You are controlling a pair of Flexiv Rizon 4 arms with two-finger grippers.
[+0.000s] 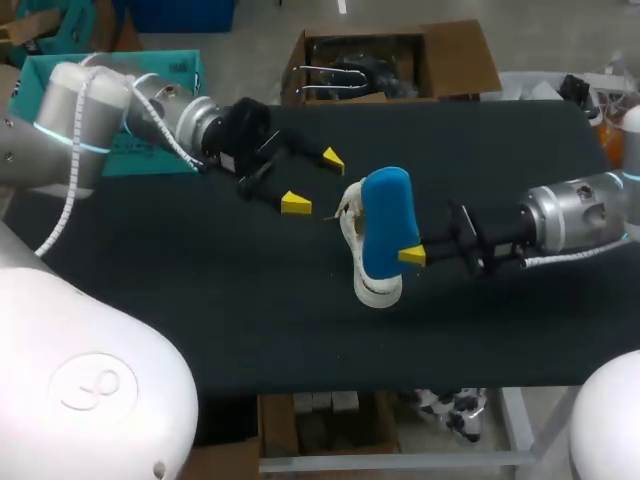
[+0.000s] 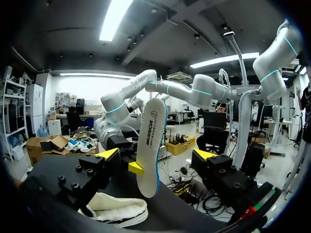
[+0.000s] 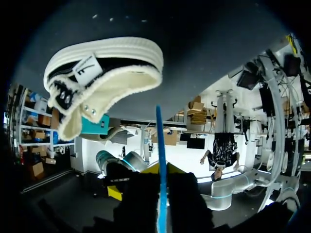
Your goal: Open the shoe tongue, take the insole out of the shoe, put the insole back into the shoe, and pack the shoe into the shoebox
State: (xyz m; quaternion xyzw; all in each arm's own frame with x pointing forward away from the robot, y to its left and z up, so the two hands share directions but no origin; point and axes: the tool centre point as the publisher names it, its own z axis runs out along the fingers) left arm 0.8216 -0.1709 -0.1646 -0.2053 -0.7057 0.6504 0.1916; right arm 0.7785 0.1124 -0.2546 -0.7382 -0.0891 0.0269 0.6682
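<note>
Pinches the blue insole (image 1: 385, 215) in the right pincer (image 1: 408, 254) just above the shoe (image 1: 372, 287), roughly upright; holds the left pincer (image 1: 314, 181) spread nearby.

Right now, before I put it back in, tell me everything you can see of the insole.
The insole is out of the shoe, pinched near its lower end by the right gripper, one finger on each face. It looks thin and foam-like: one face bright blue, the other white with dark print, the edge blue. It stands roughly upright in the air, seemingly clear of the shoe lying below. The open left gripper faces it without touching.
</note>
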